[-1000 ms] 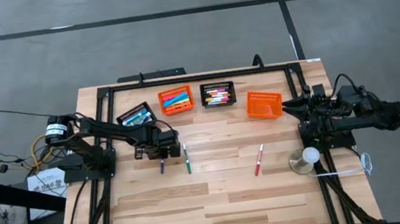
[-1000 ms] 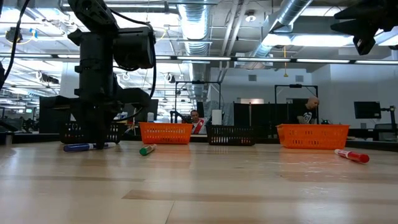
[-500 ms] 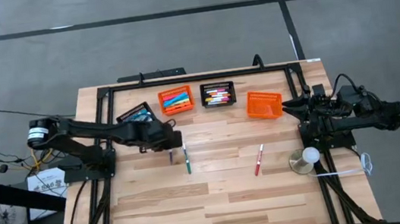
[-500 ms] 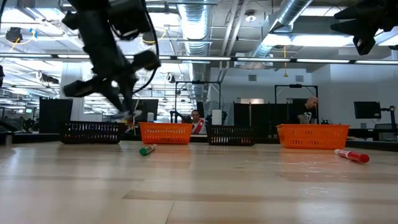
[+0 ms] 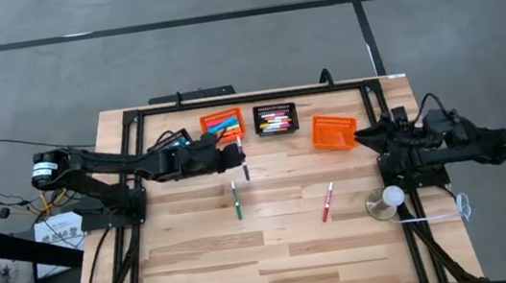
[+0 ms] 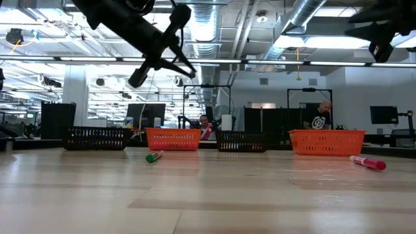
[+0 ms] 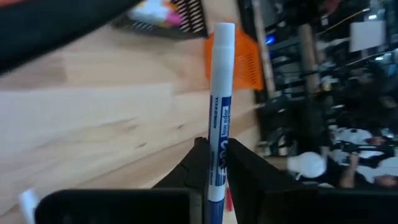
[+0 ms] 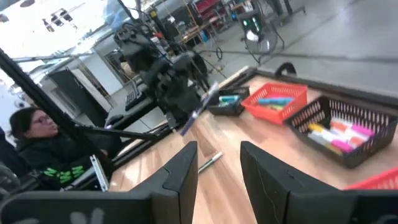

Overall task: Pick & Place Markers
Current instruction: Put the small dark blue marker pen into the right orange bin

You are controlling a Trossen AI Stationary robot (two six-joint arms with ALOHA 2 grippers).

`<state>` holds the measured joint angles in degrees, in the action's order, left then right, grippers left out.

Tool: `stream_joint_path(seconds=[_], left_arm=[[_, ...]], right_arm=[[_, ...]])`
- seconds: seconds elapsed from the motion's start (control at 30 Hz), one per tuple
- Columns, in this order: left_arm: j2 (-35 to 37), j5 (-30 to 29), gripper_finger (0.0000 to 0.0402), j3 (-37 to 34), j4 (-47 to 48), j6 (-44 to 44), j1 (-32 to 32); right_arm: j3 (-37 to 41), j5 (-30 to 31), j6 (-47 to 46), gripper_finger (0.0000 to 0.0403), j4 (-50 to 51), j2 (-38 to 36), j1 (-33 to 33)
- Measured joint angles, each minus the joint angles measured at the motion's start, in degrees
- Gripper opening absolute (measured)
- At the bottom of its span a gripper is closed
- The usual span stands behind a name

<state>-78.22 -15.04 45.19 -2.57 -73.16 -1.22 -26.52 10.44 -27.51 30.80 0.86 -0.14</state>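
L gripper (image 5: 235,155) is up off the worktop (image 5: 277,255) near the back edge, just in front of the orange basket (image 5: 222,126), jaws clenched on a blue marker (image 7: 219,106). Green marker (image 5: 236,201) & red marker (image 5: 327,202) lie mid-worktop, well apart. R gripper (image 8: 217,163) waits by the right edge, jaws part-open, grasping nothing.
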Motion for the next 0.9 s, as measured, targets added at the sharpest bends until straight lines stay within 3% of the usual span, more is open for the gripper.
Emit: stream_joint_path(seconds=[0.13, 0.3, 0.67, 0.9], left_arm=[[0.0, 0.01, 0.0033, 0.0, -3.74, 1.3, -0.87], [0.0, 0.01, 0.0039, 0.02, -7.88, 1.39, -0.94], [0.01, 0.02, 0.0037, 0.04, -13.08, 3.81, -0.94], [0.04, -0.31, 0.0036, 0.07, -16.87, 6.31, -0.94]], right_arm=[[1.6, -0.16, -4.48, 0.0111, -0.26, 2.46, 0.0], [4.43, -1.57, -5.09, 0.0126, -9.63, 8.27, 0.0], [4.52, -4.0, -8.11, 0.0224, -28.52, 27.75, -0.04], [4.52, -9.3, -10.62, 0.0234, -44.77, 41.16, -3.24]])
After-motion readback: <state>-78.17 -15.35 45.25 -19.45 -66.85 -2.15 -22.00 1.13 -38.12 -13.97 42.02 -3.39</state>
